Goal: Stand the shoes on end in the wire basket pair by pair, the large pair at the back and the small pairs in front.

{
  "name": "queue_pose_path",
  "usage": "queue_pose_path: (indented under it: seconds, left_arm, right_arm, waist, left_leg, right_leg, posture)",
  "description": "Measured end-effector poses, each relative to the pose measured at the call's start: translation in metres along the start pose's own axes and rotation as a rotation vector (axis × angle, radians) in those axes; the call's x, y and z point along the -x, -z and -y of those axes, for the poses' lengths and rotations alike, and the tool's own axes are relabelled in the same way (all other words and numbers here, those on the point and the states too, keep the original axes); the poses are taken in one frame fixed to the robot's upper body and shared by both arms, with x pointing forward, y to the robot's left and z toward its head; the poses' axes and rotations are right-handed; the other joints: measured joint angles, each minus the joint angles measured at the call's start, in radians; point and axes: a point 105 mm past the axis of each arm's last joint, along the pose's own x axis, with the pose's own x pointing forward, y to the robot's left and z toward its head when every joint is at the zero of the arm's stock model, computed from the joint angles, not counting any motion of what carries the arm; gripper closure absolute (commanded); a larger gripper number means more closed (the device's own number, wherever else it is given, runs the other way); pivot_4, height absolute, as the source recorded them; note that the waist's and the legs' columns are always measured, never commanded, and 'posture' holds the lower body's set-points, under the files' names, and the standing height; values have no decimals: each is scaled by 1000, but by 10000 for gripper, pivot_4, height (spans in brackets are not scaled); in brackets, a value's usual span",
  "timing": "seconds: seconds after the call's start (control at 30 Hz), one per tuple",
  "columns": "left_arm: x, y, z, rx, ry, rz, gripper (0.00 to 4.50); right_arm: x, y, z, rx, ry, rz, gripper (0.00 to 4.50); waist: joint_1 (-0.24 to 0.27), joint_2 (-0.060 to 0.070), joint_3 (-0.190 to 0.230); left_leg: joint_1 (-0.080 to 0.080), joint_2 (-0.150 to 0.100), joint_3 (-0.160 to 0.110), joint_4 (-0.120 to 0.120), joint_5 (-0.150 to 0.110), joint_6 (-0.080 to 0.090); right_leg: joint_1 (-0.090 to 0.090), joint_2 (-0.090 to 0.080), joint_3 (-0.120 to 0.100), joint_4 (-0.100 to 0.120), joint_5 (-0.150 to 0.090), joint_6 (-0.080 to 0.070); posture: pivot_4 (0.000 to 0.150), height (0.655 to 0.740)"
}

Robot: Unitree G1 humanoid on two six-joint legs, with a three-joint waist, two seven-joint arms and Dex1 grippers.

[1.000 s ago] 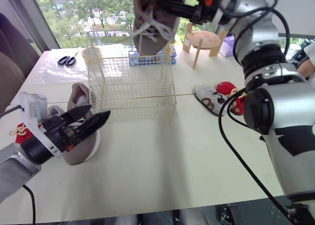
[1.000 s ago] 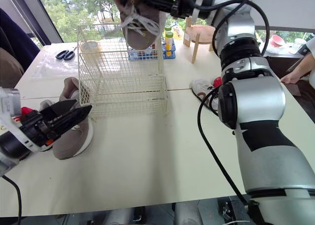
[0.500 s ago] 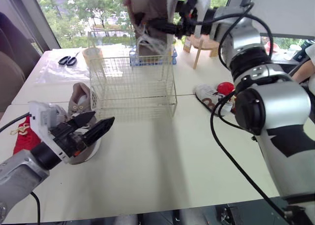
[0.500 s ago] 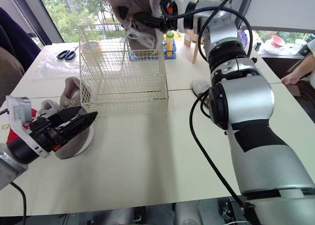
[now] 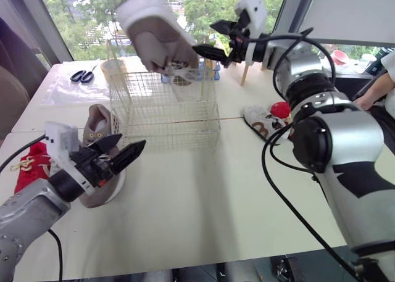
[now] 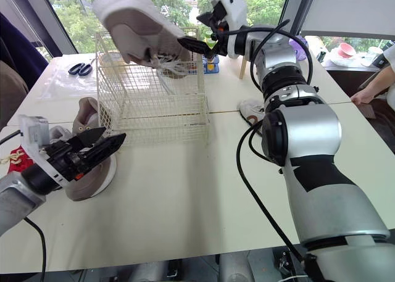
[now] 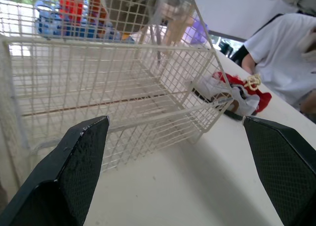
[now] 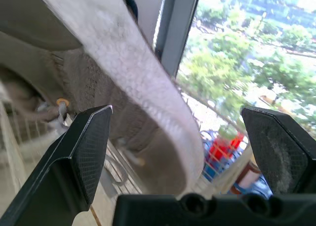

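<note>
Tabletop (image 5: 203,195) beneath. Basket (image 5: 163,109) toward its far edge, left of middle. Grey shoe (image 5: 154,29) aloft over the basket rim, tilted, sole up. Second shoe (image 5: 95,124) by the left edge. Right gripper (image 5: 205,36) beside the grey shoe, jaws spread. Left gripper (image 5: 131,141) over the second shoe, jaws spread. Small shoes (image 5: 259,123) near the right edge.

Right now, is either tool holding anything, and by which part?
Left tool: open, empty. Right tool: open; the grey shoe above the wire basket touches one finger at its laced opening, but whether it hangs there cannot be told.
</note>
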Motion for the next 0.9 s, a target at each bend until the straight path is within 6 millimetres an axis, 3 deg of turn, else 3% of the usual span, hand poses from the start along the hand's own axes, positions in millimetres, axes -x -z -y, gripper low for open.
queue_pose_path:
  seconds: [0.33,0.5,0.6,0.73,0.83,0.9]
  left_arm:
    - [1,3,-5,-5,-23,-3,290]
    - [1,-3,-10,-45,-47,-1,145]
    - [5,-23,-22,-102,-118,10,145]
    - [20,-67,-68,-238,-409,-24,145]
    - [35,-100,-102,-248,-593,-82,145]
    - [35,-114,-118,-224,-642,-162,145]
  right_arm:
    - [-1,3,-5,40,-38,-33,429]
    - [10,-1,-5,38,-93,0,99]
    - [23,0,-4,51,-150,13,99]
    - [58,6,-22,64,-393,-23,99]
    - [83,22,-47,57,-532,-88,99]
    - [91,29,-82,15,-652,-93,99]
  waist:
    - [1,0,0]
    - [2,0,0]
    - [2,0,0]
    - [5,0,0]
    - [8,0,0]
    - [7,0,1]
  left_leg:
    - [0,1,0,0,0,0]
    - [0,0,-1,0,0,0]
    - [0,1,-1,0,0,0]
    - [1,0,-3,0,0,0]
    - [1,1,-3,0,0,0]
    - [1,-1,-2,1,0,0]
  right_leg:
    - [0,1,0,0,0,0]
    - [0,2,0,0,0,0]
    - [0,2,0,1,1,1]
    - [2,3,-1,2,2,4]
    - [2,3,-1,2,2,5]
    - [1,3,-1,3,1,5]
  posture:
    - [1500,7400]
    - [1500,7400]
    - [1500,7400]
    - [1500,7400]
    - [1500,7400]
    - [1500,7400]
